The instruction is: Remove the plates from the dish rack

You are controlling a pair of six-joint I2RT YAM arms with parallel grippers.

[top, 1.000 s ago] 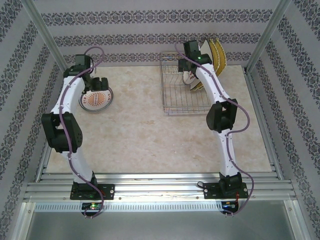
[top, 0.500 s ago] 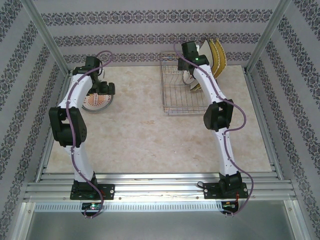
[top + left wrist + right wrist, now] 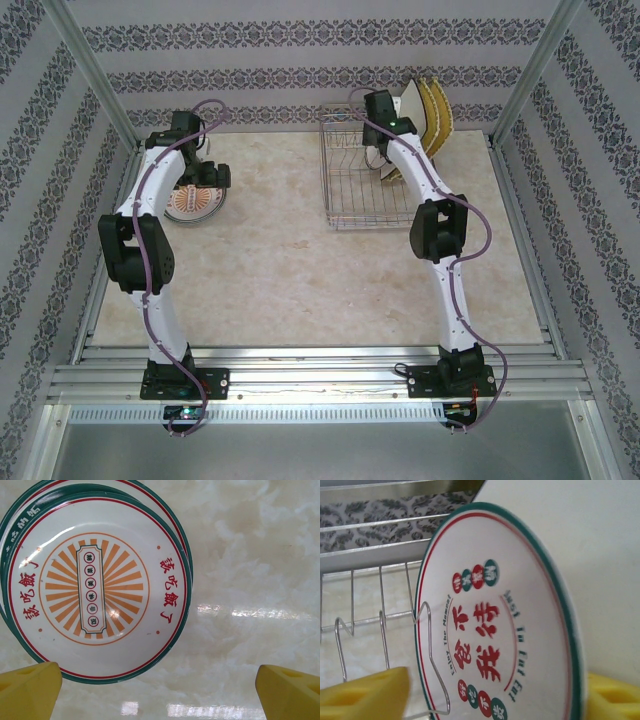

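- I am looking down at a pale marble-look tabletop (image 3: 280, 260), with two white arms reaching away from its near edge.
- The dish rack (image 3: 352, 190), a silver wire basket, is sitting at the far right of the tabletop, and the right arm (image 3: 432, 195) is stretching out over it.
- Yellow plates (image 3: 437, 115) and a white square plate (image 3: 410, 98) are standing on edge at the rack's far right end, leaning close together.
- The right tool (image 3: 497, 687) is reaching into the rack around an upright round plate (image 3: 500, 605), which is white with a green and red rim and red lettering.
- Its yellow fingers (image 3: 365, 695) are standing apart, one on each side of that plate. A sliver of gap is showing beside the finger at the left of the wrist view. The other finger is sitting behind the rim, so I cannot tell whether it is touching.
- A bent wire divider (image 3: 437, 660) is rising in front of the plate's lower face.
- A stack of round plates (image 3: 95, 587) is lying flat at the far left of the tabletop, well apart from the rack. The top one is showing an orange sunburst inside a green rim.
- The left tool (image 3: 160, 692) is hovering above that stack on the left arm (image 3: 150, 200). Its fingers are spread wide and gripping nothing.
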